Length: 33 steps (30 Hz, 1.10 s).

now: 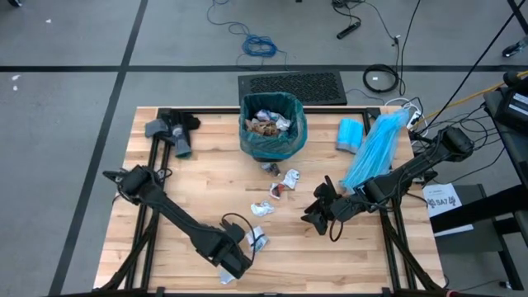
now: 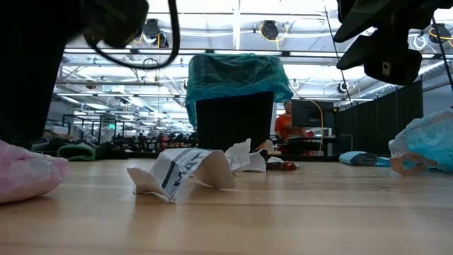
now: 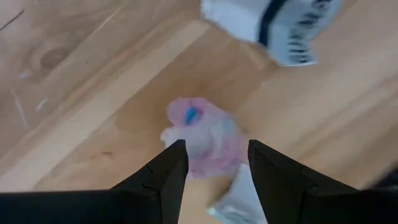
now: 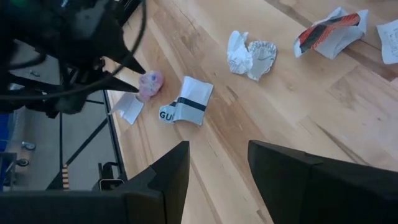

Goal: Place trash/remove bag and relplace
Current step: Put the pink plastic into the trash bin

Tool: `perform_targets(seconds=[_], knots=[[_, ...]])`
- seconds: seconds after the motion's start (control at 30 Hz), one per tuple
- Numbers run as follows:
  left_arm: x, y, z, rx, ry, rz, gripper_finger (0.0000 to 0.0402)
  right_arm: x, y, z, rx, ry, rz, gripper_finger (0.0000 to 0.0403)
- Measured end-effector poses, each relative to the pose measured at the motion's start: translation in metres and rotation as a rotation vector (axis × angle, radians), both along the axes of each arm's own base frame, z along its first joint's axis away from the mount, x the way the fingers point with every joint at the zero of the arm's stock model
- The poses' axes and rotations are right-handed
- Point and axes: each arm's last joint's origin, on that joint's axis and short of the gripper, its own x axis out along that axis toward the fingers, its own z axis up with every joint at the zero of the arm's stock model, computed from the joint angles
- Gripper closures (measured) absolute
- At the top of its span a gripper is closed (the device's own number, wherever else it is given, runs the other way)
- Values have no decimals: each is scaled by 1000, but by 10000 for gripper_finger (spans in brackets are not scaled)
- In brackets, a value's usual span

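Observation:
The black bin (image 1: 272, 147) stands at the table's far middle, lined with the dark teal bag (image 1: 290, 124) and holding crumpled trash (image 1: 268, 124). More scraps lie on the table: several near the middle (image 1: 285, 181), a white printed wrapper (image 4: 186, 102) and a pink-purple wad (image 3: 202, 140) near the near edge. My left gripper (image 3: 214, 146) is open, its fingers standing on either side of the pink wad (image 4: 151, 84), with a white scrap (image 3: 239, 199) under them. My right gripper (image 4: 217, 168) is open and hovers right of the middle scraps (image 1: 318, 213).
A paler sky-blue plastic bag (image 1: 375, 148) lies at the far right beside a blue roll (image 1: 351, 134). A grey bundle (image 1: 177, 136) sits at the far left corner. The near edge (image 1: 272, 289) is close to my left gripper. A black mat (image 1: 293, 85) and cables lie on the floor beyond.

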Motion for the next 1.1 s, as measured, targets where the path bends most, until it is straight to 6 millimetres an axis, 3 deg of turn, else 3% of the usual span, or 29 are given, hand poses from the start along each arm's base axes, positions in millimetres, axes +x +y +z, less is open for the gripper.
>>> perform_targets(seconds=[0.27, 0.37, 0.47, 0.53, 0.73, 0.9, 1.1], knots=[[8, -1, -35, 25, 109, -26, 246, 0, 0, 0, -6, -1, 5, 248], [9, 1, -33, 11, 108, -35, 292, 0, 0, 0, -6, -1, 5, 248], [2, 8, -19, 44, 111, -34, 365, 0, 0, 0, -6, -1, 5, 248], [-2, 12, -5, 61, 89, -26, 387, 0, 0, 0, -6, -2, 5, 248], [-29, 35, 57, 81, 34, -10, 392, 0, 0, 1, -4, -8, 4, 248], [-56, 61, 110, 159, -148, 65, 394, 0, 0, 1, -5, -10, 2, 248], [-85, 102, 157, 304, -351, 149, 395, 0, 0, 1, -6, -9, 2, 248]])
